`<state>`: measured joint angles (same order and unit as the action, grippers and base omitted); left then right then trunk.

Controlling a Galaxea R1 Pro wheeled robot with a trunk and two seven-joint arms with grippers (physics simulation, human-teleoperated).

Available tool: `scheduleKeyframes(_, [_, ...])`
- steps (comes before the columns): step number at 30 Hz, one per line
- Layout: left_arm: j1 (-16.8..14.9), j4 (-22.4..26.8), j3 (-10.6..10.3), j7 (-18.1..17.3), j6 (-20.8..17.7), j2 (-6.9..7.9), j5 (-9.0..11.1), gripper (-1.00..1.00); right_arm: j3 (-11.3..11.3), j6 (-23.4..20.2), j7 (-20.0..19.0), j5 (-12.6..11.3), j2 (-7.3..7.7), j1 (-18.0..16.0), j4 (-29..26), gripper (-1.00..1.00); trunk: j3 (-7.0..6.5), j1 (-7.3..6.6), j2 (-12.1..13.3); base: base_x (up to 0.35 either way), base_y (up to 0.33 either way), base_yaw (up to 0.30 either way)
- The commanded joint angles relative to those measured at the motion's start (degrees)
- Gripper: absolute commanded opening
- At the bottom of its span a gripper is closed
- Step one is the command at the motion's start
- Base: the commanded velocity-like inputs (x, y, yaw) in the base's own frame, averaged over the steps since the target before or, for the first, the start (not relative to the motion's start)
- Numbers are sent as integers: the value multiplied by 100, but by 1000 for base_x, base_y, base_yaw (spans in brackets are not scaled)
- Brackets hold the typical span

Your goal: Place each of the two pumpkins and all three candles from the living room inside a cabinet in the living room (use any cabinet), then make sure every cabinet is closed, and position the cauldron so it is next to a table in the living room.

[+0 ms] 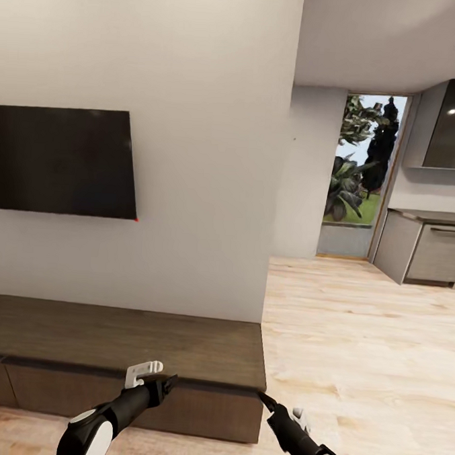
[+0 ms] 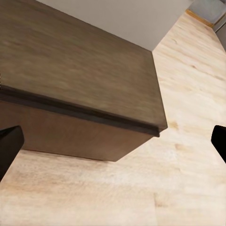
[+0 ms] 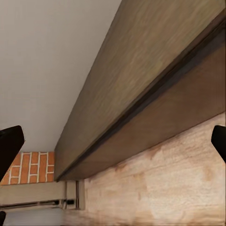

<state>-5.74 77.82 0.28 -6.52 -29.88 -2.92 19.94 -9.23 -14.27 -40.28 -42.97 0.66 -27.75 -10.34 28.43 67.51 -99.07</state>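
Observation:
The cabinet (image 1: 133, 346), a long low dark-brown wood unit, stands against the white wall under the TV, and its fronts look closed. My left gripper (image 1: 161, 380) hovers open just in front of its top edge, near the right end. The left wrist view shows that corner of the cabinet (image 2: 80, 70) between wide-apart black fingertips (image 2: 9, 146). My right gripper (image 1: 268, 399) is open just off the cabinet's right front corner. Along its fingers (image 3: 10, 141) runs the cabinet front (image 3: 155, 89). The pumpkins, candles, cauldron and table are out of view.
A black TV (image 1: 60, 160) hangs on the wall above the cabinet. Light wood floor (image 1: 362, 343) stretches right toward a glass door (image 1: 362, 175) and grey kitchen cabinets (image 1: 431, 250). A red-brick column (image 3: 28, 165) stands past the cabinet's far end.

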Motion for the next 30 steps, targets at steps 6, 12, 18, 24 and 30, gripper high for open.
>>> scheduleKeyframes(6, [0,5,7,-7,-28,-2,28,100,-51,-354,-206,-10,-10,-4,-24,100,115,132,-245,0,0,0])
scheduleKeyframes(12, [-3,5,7,-7,-27,-3,28,100,-56,-372,-263,-47,-15,-3,-15,100,222,264,-486,0,0,0])
scheduleKeyframes(18, [0,5,7,-7,-26,-6,28,100,-53,-383,-275,-79,-14,-2,-21,100,330,396,-727,0,0,0])
scheduleKeyframes(24, [0,5,7,-7,-26,-2,28,100,-54,-383,-278,-80,-14,-2,-21,100,438,527,-967,0,0,0])
scheduleKeyframes(30, [2,5,5,-7,-21,-3,28,100,-53,-388,-279,-80,-14,-2,-33,100,546,659,-1208,0,0,0])
